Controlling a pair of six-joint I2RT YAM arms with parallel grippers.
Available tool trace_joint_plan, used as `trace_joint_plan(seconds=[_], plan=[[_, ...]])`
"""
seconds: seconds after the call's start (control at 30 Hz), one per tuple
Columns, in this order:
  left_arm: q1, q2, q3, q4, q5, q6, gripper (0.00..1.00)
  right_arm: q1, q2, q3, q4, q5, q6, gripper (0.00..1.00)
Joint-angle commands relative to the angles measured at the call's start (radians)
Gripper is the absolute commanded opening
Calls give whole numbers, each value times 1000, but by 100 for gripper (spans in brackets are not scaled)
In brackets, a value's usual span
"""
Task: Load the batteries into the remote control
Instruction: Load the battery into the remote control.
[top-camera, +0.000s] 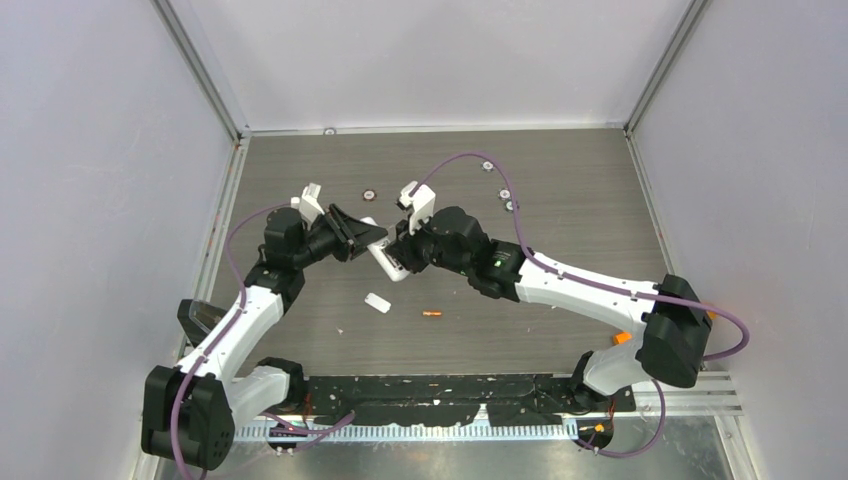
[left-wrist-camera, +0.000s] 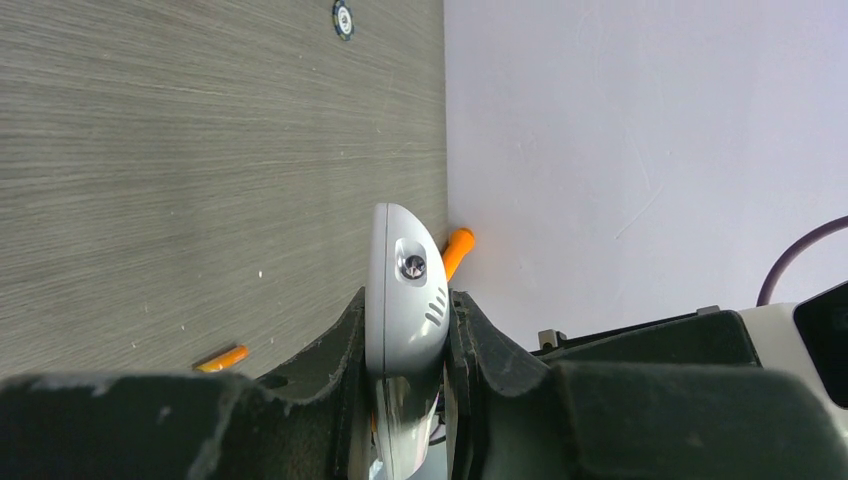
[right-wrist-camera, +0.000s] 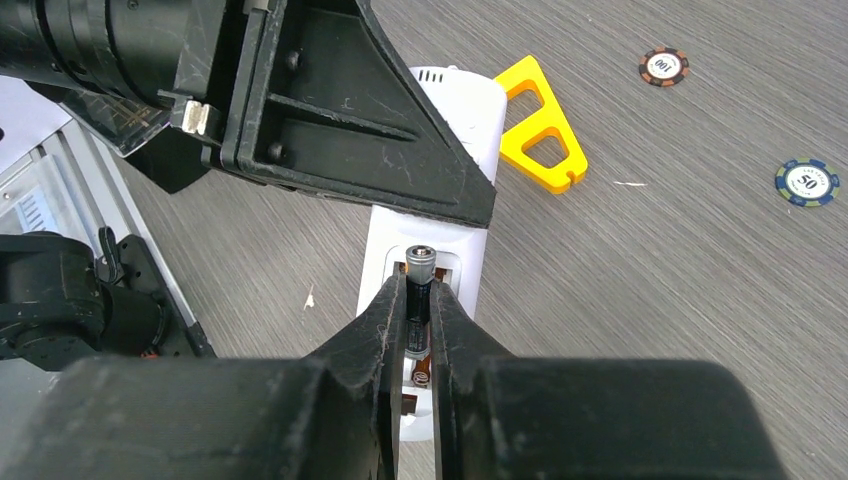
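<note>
Left arm (top-camera: 235, 325) and right arm (top-camera: 585, 288): white link shells, black joint housings, external purple cable (left-wrist-camera: 797, 252). Right claw (right-wrist-camera: 420, 292): black, scuffed.

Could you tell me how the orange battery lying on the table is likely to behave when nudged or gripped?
The orange battery is a thin cylinder lying on its side on the table, so a sideways nudge would probably roll it. It looks rigid and tiny, so it is likely light and easily knocked away.
</note>
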Motion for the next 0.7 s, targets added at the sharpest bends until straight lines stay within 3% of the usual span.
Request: trace_joint_plan(seconds=[0.0, 0.67], plan=[[-1, -14, 40, 31, -9, -26, 0, 3, 9, 25, 38, 4, -17, 14], [0, 1, 58, 31, -1, -4, 0, 4, 25, 32, -62, 1, -38, 21]])
